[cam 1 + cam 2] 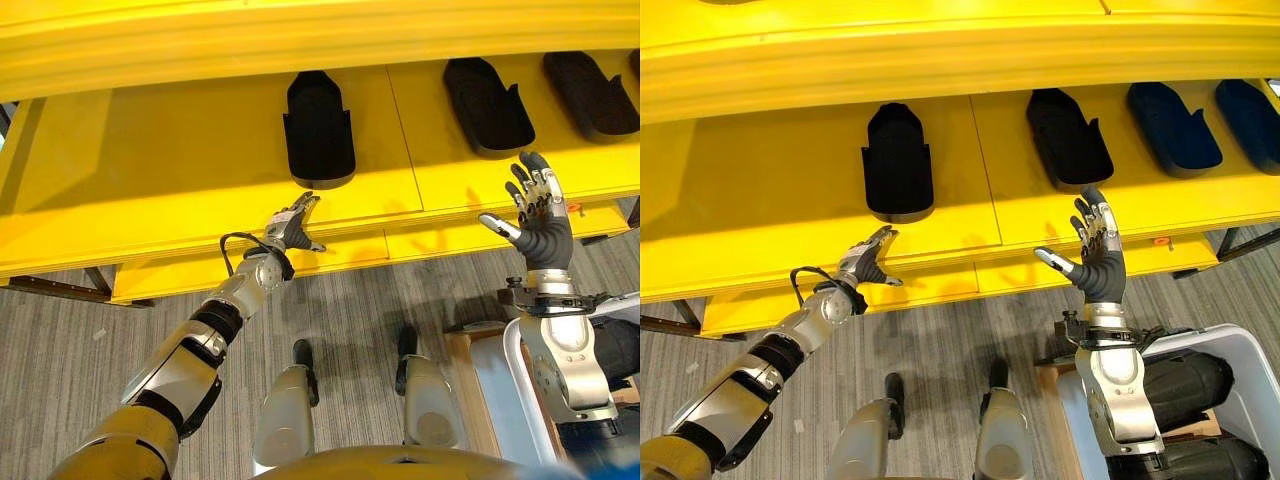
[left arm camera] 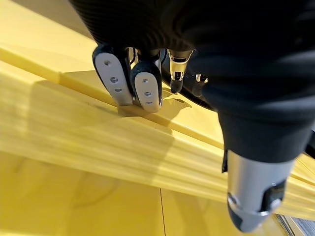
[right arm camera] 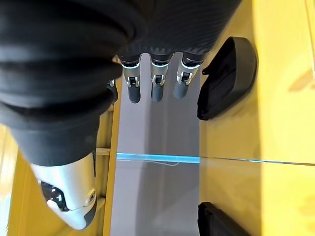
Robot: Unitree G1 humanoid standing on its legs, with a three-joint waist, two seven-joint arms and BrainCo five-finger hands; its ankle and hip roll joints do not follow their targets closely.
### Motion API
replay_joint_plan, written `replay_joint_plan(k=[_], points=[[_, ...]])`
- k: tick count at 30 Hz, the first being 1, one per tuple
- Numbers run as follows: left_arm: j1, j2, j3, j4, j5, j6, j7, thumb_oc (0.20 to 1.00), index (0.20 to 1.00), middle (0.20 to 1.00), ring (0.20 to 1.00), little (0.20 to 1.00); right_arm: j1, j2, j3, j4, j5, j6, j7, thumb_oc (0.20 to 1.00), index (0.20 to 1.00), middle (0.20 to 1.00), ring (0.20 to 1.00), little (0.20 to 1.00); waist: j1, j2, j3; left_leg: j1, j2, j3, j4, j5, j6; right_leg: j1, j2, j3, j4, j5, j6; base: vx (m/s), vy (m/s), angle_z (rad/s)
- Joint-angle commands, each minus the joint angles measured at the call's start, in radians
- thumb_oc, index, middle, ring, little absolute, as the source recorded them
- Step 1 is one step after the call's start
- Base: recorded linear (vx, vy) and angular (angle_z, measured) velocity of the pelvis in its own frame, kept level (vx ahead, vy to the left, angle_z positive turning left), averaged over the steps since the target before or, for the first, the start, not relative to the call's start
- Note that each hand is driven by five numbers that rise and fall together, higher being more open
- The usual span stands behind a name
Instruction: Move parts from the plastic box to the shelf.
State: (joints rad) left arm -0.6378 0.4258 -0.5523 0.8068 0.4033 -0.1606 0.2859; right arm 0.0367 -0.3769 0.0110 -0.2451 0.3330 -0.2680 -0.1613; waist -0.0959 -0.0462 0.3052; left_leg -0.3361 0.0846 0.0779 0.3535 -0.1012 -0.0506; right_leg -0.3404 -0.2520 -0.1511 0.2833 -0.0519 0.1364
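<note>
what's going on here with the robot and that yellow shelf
The robot stands at a yellow shelf where several black parts already lie in a row. Its right hand is raised open and empty in front of the shelf edge, and its left hand rests at that front edge, holding nothing. More dark parts sit in the plastic box at its lower right.

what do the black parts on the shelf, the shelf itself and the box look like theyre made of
Black parts: probably moulded plastic or rubber; matte black, rounded edges, no glare.
Shelf: looks like painted metal or coated board; smooth yellow surface with soft sheen and thin panel seams.
Plastic box: seemingly plastic; pale, smooth rounded rim, slightly glossy.
Floor: appears to be grey carpet, striped weave.
</note>
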Motion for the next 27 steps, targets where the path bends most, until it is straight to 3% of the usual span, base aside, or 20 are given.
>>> replay_joint_plan(k=[1,12,27], points=[[-0.117,0.011,0.018,0.132,-0.044,0.051,-0.007,1.0,1.0,1.0,1.0,1.0,-0.016,-0.071,-0.046,-0.118,0.036,-0.053,0.001,1.0,1.0,1.0,1.0,1.0,-0.038,-0.004,-0.009,0.0,0.027,-0.031,-0.002,0.028,-0.008,0.019,0.003,0.014,0.108,-0.03,0.004,0.0,0.0,0.0],[-0.171,0.042,0.017,0.09,-0.068,0.05,-0.007,1.0,1.0,1.0,1.0,1.0,-0.019,-0.074,-0.043,-0.137,0.034,-0.044,0.008,1.0,1.0,1.0,1.0,1.0,-0.04,-0.005,-0.004,-0.01,0.025,-0.027,0.012,0.017,-0.004,0.005,0.005,0.029,0.115,-0.028,0.005,0.01,0.007,-0.05],[-0.025,-0.02,-0.019,-0.071,-0.038,0.013,-0.066,1.0,1.0,1.0,1.0,1.0,-0.013,-0.052,-0.049,-0.119,0.032,-0.038,0.005,1.0,1.0,1.0,1.0,1.0,-0.024,0.004,-0.005,-0.013,0.022,-0.039,0.017,0.014,-0.002,0.009,0.004,0.018,0.122,-0.036,-0.002,0.01,-0.005,0.01]])
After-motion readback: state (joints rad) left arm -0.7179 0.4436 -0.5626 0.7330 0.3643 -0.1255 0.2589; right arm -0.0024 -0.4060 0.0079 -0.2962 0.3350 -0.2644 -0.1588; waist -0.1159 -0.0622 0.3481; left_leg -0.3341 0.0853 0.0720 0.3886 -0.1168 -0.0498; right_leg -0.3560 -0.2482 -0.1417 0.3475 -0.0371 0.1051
